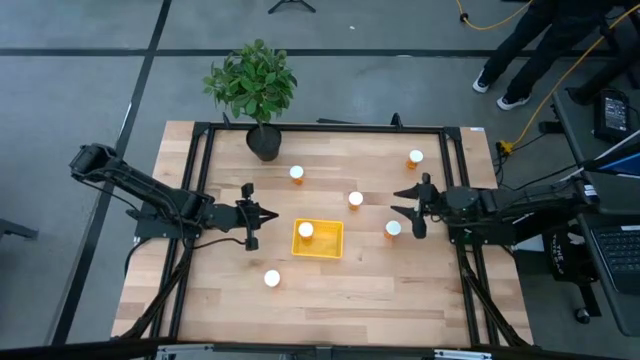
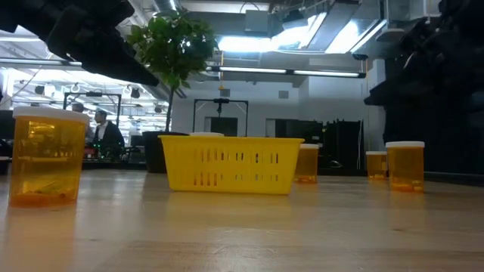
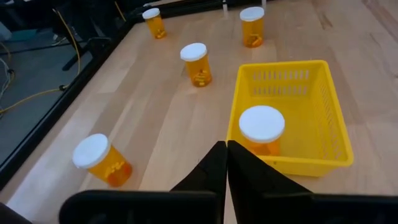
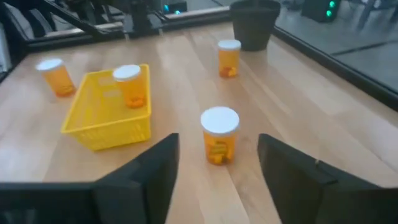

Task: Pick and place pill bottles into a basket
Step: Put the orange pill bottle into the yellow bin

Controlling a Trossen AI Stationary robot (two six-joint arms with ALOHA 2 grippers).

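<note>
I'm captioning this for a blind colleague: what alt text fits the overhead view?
One pill bottle stands in the yellow basket mid-table; five more bottles stand around it. The shut left gripper and open right gripper flank the basket, holding nothing.

Bare tabletop [image 1: 400,285] lies open along the near edge, broken only by one pill bottle [image 1: 272,278]. The basket [image 1: 328,240] blocks the centre; one bottle [image 1: 306,230] fills a corner, the remainder open. Plant pot [image 1: 264,141] and scattered bottles crowd the far side.
</note>
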